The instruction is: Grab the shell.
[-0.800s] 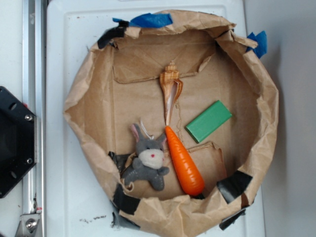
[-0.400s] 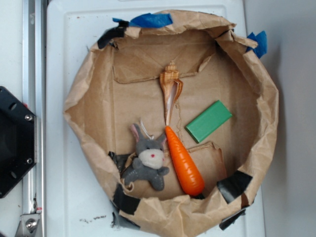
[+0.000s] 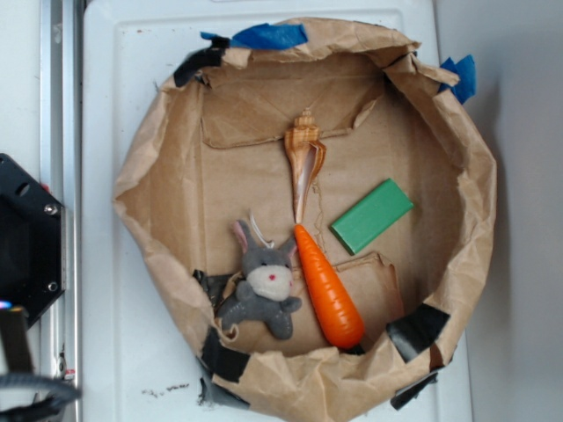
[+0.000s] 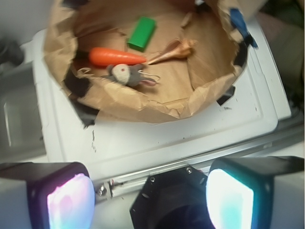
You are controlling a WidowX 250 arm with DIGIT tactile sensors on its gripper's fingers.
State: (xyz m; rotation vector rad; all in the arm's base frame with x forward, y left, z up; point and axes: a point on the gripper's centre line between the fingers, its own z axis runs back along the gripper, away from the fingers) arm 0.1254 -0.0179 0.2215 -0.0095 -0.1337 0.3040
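The shell [image 3: 303,163] lies inside the brown paper bag basin [image 3: 141,176], cream spire toward the back and thin tail pointing at the carrot [image 3: 327,286]. In the wrist view the shell [image 4: 174,50] shows far ahead, right of the carrot [image 4: 116,56]. My gripper [image 4: 150,191] is open, its two pads wide apart with nothing between them. It hovers over the black base [image 4: 171,200] outside the basin, well away from the shell. A dark part of the arm [image 3: 18,369] shows at the exterior view's bottom-left corner.
A grey plush bunny [image 3: 264,281] lies left of the carrot. A green block [image 3: 371,215] lies right of the shell's tail. The bag's crumpled walls, taped black and blue, ring everything. A metal rail [image 3: 54,132] and black base [image 3: 26,246] stand left.
A dark part of the arm has come into the bottom-left corner of the exterior view. The shell and the other objects have not moved.
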